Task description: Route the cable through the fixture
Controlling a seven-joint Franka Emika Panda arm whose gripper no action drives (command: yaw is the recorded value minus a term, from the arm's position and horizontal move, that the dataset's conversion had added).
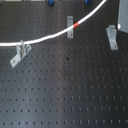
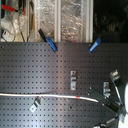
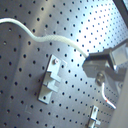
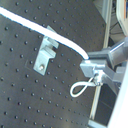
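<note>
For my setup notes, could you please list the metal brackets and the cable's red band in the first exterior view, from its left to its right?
Left bracket → middle bracket → red band on the cable → right bracket.

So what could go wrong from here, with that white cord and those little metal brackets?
The gripper holds the cable near one end, so the long slack part could swing or snag on a bracket instead of dropping into it. The cable hangs in the air by its red band, not on the middle bracket, and a pull might drag it out of line. The short loop past the fingers could catch too.
</note>
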